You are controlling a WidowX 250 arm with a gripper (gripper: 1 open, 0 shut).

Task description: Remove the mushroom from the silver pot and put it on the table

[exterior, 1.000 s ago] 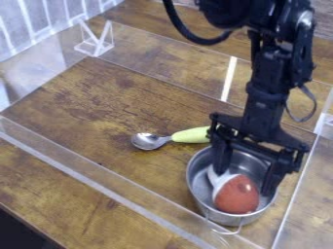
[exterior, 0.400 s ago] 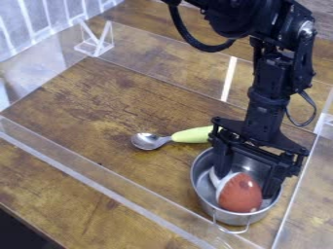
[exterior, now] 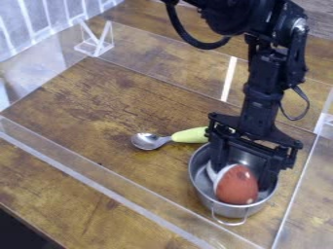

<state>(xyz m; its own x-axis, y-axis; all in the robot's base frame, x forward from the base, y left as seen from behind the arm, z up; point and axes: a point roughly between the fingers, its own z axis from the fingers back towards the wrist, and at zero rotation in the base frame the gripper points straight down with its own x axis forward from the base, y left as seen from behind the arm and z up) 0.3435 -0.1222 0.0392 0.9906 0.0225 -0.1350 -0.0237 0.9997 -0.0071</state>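
Dark wood-plank worktop (exterior: pixel 92 117), bounded by clear acrylic walls (exterior: pixel 78 165); a small clear stand (exterior: pixel 93 39) sits at the far left corner.

Arm (exterior: pixel 267 68): black, descending from the upper right, wrist vertical, claw pointing down into the pot.

Pot (exterior: pixel 208 191): small, shiny steel, low-walled, at the near right of the worktop, close to the front acrylic wall.

Claw (exterior: pixel 242 175): jaws spread wide, lowered inside the pot rim, one finger on each side of the mushroom. No grip made; whether the pads touch the cap cannot be told.

Spoon (exterior: pixel 169 138): metal bowl, yellow-green handle, lying just left of the pot, handle end near the rim.

Mushroom (exterior: pixel 237 184): reddish-brown cap facing the camera, lying on its side in the pot between the claw's fingers. Not yet removed; the task's lift and placement remain outstanding.

Risks noted:
- Cap is smooth and rounded; a closure high on the cap is likely to squeeze it out downward or sideways.
- Fingers stand close to the pot wall; further descent or an off-centre closure could catch the rim, shifting or lifting the pot.
- A displaced pot could strike the spoon handle.
- Placement area near the front wall is tight; open planks to the left look safer.
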